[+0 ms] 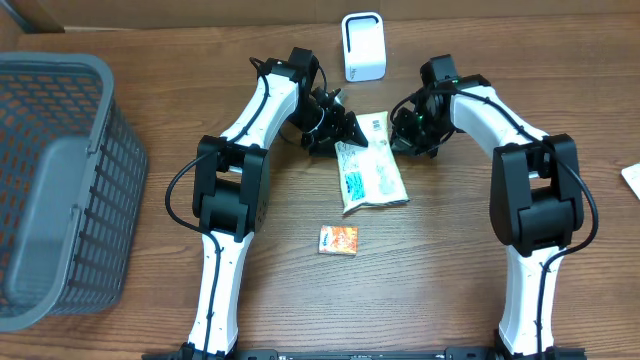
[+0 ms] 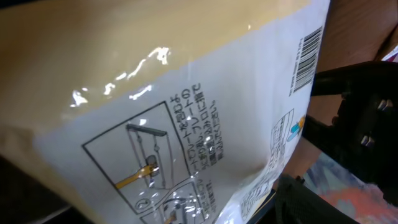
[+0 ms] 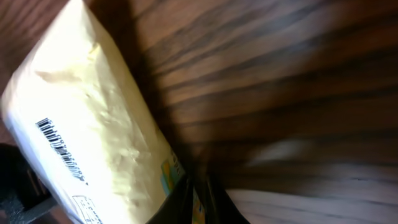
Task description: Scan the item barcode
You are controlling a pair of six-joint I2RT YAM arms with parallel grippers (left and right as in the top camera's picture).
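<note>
The item (image 1: pixel 372 172) is a pale yellow plastic bag with blue print, lying mid-table with its far end between both grippers. My left gripper (image 1: pixel 345 130) is open at that end from the left, jaws wide across the bag, which fills the left wrist view (image 2: pixel 155 93). The barcode (image 2: pixel 306 59) shows at the bag's upper right there, and again in the right wrist view (image 3: pixel 59 149). From the right, my right gripper (image 1: pixel 402 133) is shut on the bag's thin edge (image 3: pixel 198 202). The white scanner (image 1: pixel 362 47) stands upright at the back, just beyond the bag.
A grey plastic bin (image 1: pixel 60 180) takes up the left side. A small orange packet (image 1: pixel 339 239) lies in front of the bag. A white object (image 1: pixel 632 180) sits at the right edge. The tabletop is brown wood.
</note>
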